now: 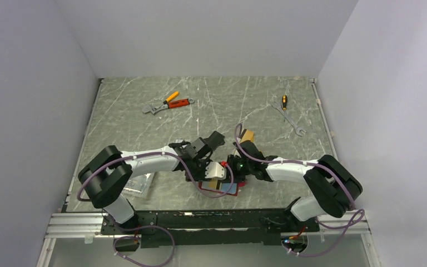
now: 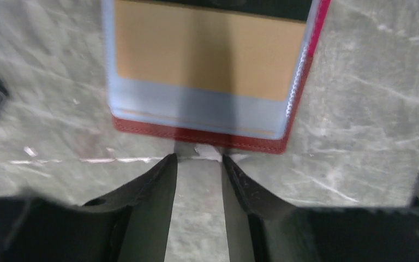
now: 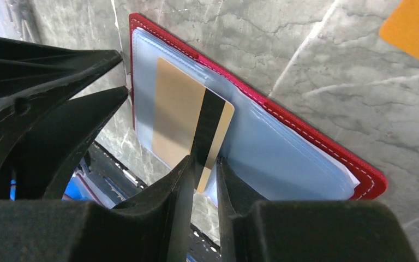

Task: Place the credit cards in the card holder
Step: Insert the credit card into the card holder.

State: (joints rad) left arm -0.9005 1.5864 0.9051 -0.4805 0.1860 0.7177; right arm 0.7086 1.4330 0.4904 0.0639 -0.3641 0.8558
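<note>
— Near the front edge of the grey marbled worktop point(image 1: 228, 105), where's the red leather-like folding card holder point(image 3: 283, 158)?
— Unfolded; overhead, the arms point(image 1: 150, 161) hide most of it. The right end effector point(image 3: 203, 161) is part open at a gold plastic credit card with a dark stripe point(image 3: 180, 114) against its bluish lining.
— The left end effector point(image 2: 198, 159)?
— Part open just short of the holder's edge, at a blurred pale bit.

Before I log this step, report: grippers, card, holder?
Right gripper part open at card, card partway into holder. Left gripper at holder edge, part open. Second card loose beyond; nothing blocking.
</note>
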